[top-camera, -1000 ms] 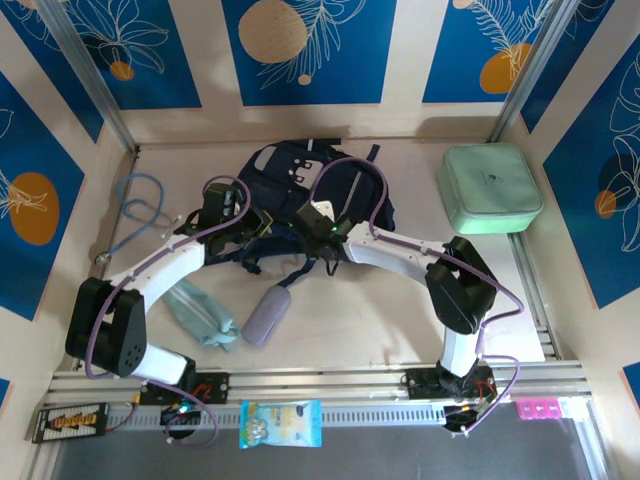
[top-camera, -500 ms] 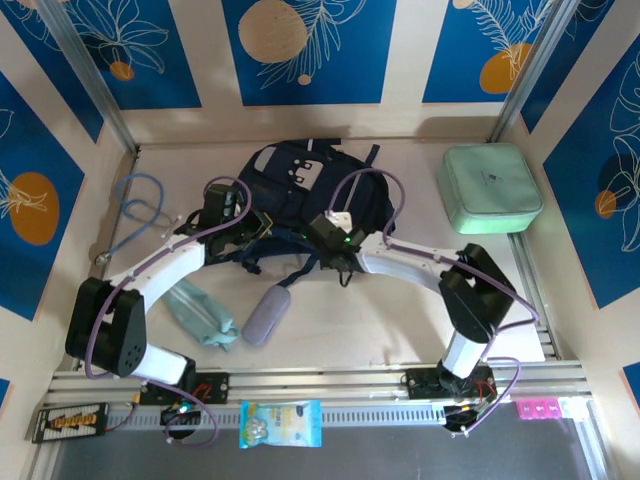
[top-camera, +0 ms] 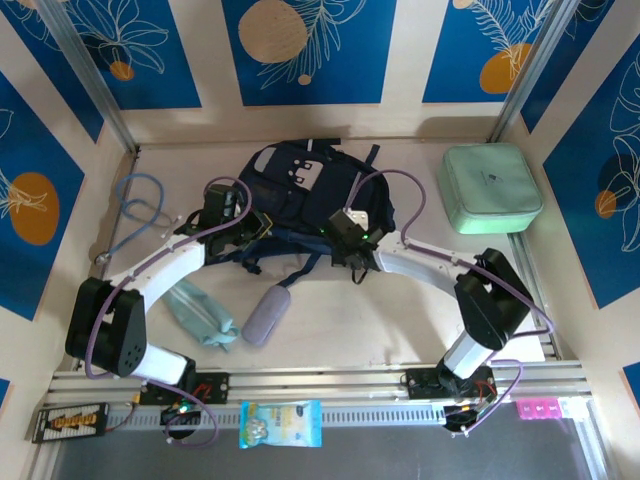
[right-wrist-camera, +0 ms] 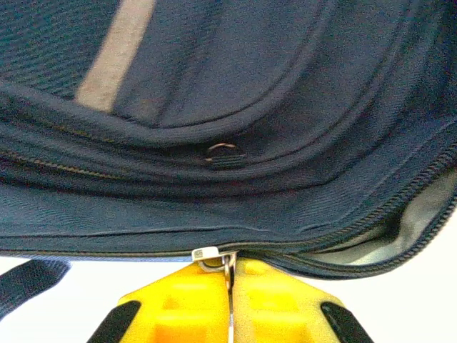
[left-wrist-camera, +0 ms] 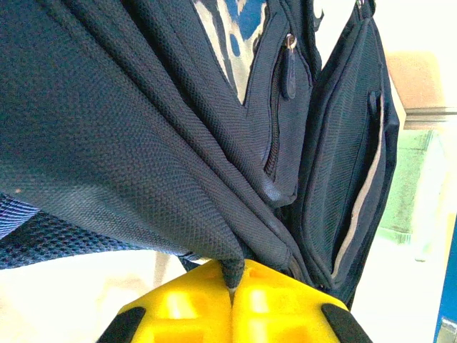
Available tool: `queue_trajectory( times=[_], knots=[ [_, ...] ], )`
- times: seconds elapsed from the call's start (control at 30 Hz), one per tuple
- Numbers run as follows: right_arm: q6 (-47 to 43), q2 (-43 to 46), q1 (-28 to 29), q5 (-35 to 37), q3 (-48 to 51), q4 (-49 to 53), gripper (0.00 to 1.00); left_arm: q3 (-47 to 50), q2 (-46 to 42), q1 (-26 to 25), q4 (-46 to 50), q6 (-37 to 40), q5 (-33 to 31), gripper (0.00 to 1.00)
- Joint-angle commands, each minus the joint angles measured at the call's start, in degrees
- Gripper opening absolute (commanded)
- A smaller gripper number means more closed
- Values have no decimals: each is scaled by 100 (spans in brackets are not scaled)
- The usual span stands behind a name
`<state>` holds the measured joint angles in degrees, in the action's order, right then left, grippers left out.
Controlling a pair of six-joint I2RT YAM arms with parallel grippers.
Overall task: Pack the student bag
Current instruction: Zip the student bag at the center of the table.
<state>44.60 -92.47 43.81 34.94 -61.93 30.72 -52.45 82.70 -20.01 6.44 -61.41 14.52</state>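
Observation:
The student bag [top-camera: 300,190], a dark navy backpack with a grey patch, lies at the back middle of the table. My left gripper [top-camera: 266,231] is at its near left edge. In the left wrist view its yellow jaws [left-wrist-camera: 234,277] are shut on a fold of the bag's navy fabric [left-wrist-camera: 143,143]. My right gripper [top-camera: 340,243] is at the bag's near edge. In the right wrist view it [right-wrist-camera: 230,275] is closing on the metal zipper pull [right-wrist-camera: 214,256]. To the right of the pull the zip gapes, showing grey lining [right-wrist-camera: 421,227].
A mint green zip case [top-camera: 489,188] sits at the back right. A grey pouch [top-camera: 265,315] and a pale teal pouch [top-camera: 200,312] lie in front of the bag. A blue cable [top-camera: 140,205] lies at the left. A snack packet [top-camera: 281,423] rests on the front rail.
My right gripper has moved to the right along the bag's near edge and its jaws are closing on the zipper pull. The left arm has not moved.

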Motion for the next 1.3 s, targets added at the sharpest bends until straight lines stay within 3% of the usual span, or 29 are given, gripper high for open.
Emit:
queue_trajectory(
  times=[0.0, 0.17, 0.27, 0.53, 0.67, 0.73, 0.87, 0.97, 1.1, 1.17, 1.27],
  knots=[
    [74, 487, -405, -16, 532, 341, 7, 23, -132, 73, -311, 161, -227, 0],
    [-159, 1265, -1152, -466, 1156, 33, 7, 19, 67, 95, -340, 242, -170, 0],
    [-347, 1523, -1369, -656, 1225, 41, 1, 50, 223, 94, -496, 317, -62, 0],
    [-432, 1916, -1073, -1691, 1380, 390, 0, -363, 1124, 165, -304, 1094, 240, 0],
    [-324, 1998, -727, -2452, 1661, 3, 0, -915, 1727, 315, -141, 1454, 239, 0],
    [-303, 1895, -541, -2647, 1621, -211, 0, -1158, 1925, 389, -127, 1580, 141, 13],
    [-428, 1376, -311, -3198, 1103, -592, 0, -1304, 1950, 555, 43, 1702, -117, 24],
    [-575, 868, -110, -3203, 471, -619, 0, -1026, 1532, 642, 231, 1702, -381, 52],
    [-580, 144, -49, -3423, -203, -857, 0, -430, 784, 716, 468, 1602, -696, 73],
    [-558, -170, -26, -3516, -486, -935, 0, -204, 479, 722, 533, 1554, -626, 80],
    [-571, -543, -4, -3656, -866, -1011, 0, 247, 132, 717, 69, 1329, 55, 82]
  ],
)
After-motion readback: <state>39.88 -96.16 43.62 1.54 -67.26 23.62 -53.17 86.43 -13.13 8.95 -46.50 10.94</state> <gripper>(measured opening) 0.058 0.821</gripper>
